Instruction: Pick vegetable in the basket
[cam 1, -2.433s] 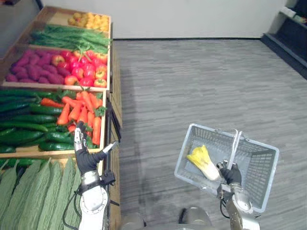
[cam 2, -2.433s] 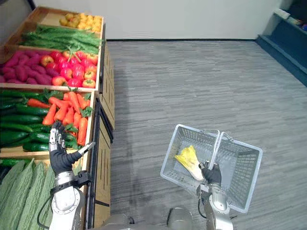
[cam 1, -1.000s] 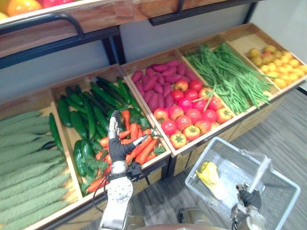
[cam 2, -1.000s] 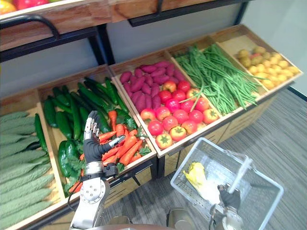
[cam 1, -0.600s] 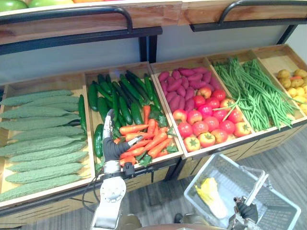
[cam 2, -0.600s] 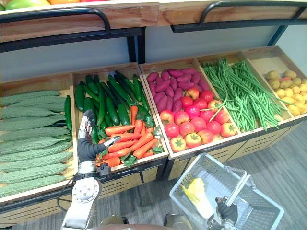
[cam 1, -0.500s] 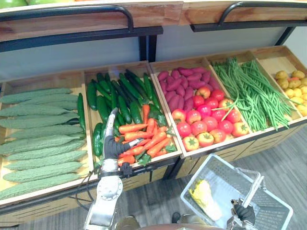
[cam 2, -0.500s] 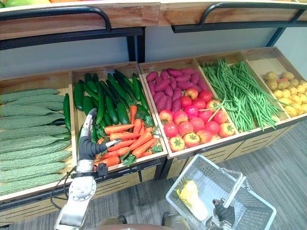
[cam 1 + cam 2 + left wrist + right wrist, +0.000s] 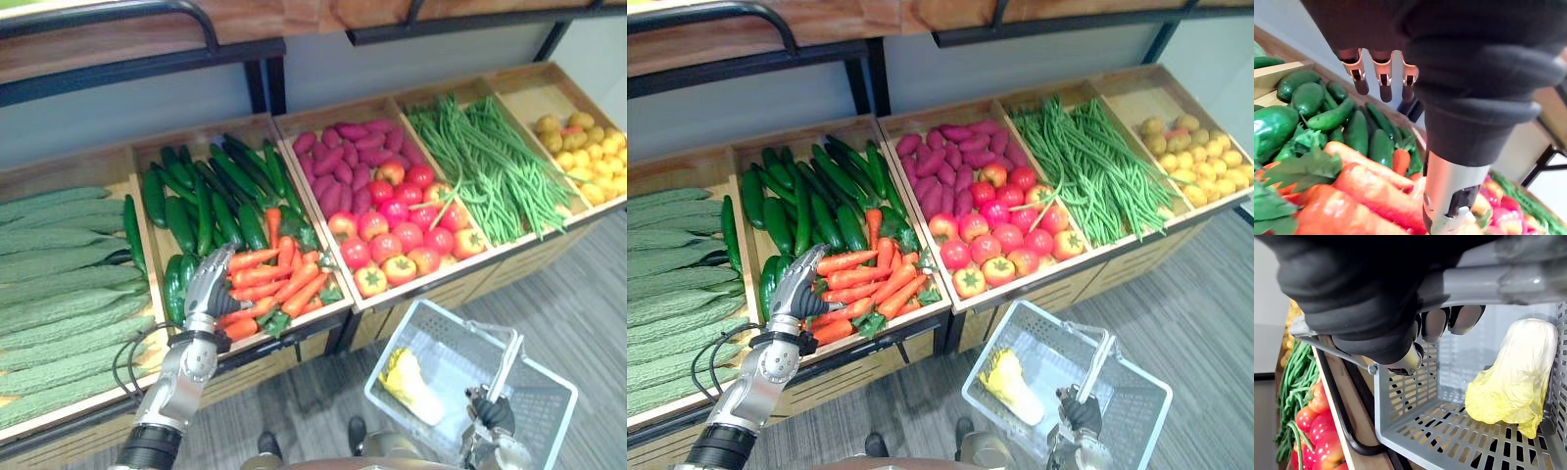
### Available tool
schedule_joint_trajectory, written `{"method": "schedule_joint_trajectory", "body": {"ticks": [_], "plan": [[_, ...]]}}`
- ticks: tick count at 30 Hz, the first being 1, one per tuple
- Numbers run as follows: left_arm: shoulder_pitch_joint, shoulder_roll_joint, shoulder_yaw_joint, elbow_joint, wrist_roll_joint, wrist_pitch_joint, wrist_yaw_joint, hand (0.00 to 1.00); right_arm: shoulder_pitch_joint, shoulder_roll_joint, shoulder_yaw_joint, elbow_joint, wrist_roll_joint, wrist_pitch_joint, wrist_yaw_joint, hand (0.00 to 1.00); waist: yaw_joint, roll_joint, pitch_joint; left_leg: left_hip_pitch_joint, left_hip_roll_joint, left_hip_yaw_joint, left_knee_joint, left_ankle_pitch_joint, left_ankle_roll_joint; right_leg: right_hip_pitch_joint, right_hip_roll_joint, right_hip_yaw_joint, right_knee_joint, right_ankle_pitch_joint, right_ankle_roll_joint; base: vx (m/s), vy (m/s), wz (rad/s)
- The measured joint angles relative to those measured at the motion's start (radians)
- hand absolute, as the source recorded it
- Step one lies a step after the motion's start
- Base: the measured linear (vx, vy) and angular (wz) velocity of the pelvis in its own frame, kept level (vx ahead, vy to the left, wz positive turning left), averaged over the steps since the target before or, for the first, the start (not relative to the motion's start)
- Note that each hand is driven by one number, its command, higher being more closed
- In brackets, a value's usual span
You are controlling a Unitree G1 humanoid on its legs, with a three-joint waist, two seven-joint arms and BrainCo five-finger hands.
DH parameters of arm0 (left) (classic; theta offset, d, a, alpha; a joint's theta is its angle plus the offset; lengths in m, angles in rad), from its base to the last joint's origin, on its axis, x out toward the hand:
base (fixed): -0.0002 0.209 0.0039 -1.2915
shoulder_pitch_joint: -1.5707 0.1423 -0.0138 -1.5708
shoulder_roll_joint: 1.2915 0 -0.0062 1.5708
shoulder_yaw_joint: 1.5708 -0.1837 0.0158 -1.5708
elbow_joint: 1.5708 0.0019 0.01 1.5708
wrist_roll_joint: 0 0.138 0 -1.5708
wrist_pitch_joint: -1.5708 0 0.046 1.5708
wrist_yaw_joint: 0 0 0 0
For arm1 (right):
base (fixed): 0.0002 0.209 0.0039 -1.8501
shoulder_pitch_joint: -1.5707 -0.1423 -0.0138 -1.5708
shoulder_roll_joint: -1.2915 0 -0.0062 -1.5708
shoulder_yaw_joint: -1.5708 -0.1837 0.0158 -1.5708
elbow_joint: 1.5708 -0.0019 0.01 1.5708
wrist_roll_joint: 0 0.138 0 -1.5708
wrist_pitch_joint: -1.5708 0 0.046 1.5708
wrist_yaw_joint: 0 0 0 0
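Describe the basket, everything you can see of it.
The basket is grey plastic with slotted walls and bottom and an open top. Its grey bar handle stands raised, with the right hand curled round it, holding the basket over the floor. One pale yellow cabbage lies inside on the bottom.

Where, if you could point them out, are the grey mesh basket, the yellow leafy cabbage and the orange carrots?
grey mesh basket (image 9: 545, 416), left eye view, its right wall.
yellow leafy cabbage (image 9: 409, 381), left eye view, middle of the leaves.
orange carrots (image 9: 281, 279), left eye view, a carrot mid-heap.
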Motion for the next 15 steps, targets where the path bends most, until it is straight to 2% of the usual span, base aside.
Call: {"method": "schedule_joint_trajectory", "body": {"ticks": [5, 6, 7, 10, 11, 15], "plan": [[-0.060, 0.017, -0.010, 0.062, 0.054, 0.007, -0.019, 0.00, -0.025, -0.009, 0.016, 0.000, -0.018, 0.000, 0.004, 1.00, -0.002, -0.006, 0.038, -0.052, -0.006, 0.003, -0.010, 0.018, 0.002, -0.055, -0.002, 0.013, -0.011, 0.026, 0.007, -0.04, 0.006, -0.06], [-0.084, 0.025, -0.018, 0.077, 0.060, 0.006, -0.022, 0.00, -0.030, -0.013, 0.017, 0.000, -0.018, 0.000, 0.013, 1.00, -0.006, -0.010, 0.059, -0.057, -0.006, 0.004, -0.007, 0.019, 0.004, -0.059, -0.002, 0.015, -0.011, 0.029, 0.007, -0.03, -0.006, -0.09], [-0.185, 0.052, -0.064, 0.107, 0.092, 0.006, -0.022, 0.00, -0.057, -0.021, 0.036, -0.027, -0.017, 0.000, 0.016, 1.00, -0.016, -0.019, 0.099, -0.100, -0.005, 0.006, 0.012, 0.022, 0.008, -0.096, -0.003, 0.021, -0.011, 0.042, 0.005, -0.01, -0.008, -0.07], [-0.234, 0.052, -0.092, 0.130, 0.112, 0.014, -0.020, 0.00, -0.063, -0.021, 0.038, -0.052, -0.016, -0.002, 0.017, 1.00, -0.020, -0.020, 0.108, -0.116, -0.003, 0.007, 0.017, 0.022, 0.008, -0.110, -0.002, 0.022, -0.010, 0.042, 0.005, 0.01, -0.007, -0.03], [-0.243, 0.052, -0.094, 0.135, 0.117, 0.015, -0.020, 1.00, -0.067, -0.021, 0.038, -0.055, -0.015, -0.004, 0.017, 1.00, -0.022, -0.022, 0.114, -0.116, -0.002, 0.007, 0.019, 0.022, 0.008, -0.109, -0.001, 0.024, -0.010, 0.042, 0.005, 0.03, -0.008, -0.03], [-0.353, 0.055, -0.121, 0.218, 0.137, 0.029, 0.008, 1.00, -0.071, -0.021, 0.047, -0.098, 0.006, -0.009, 0.015, 1.00, -0.022, -0.024, 0.144, -0.134, 0.002, 0.004, 0.024, 0.022, 0.008, -0.123, 0.000, 0.022, -0.009, 0.044, 0.003, 0.00, -0.003, 0.01]]}}
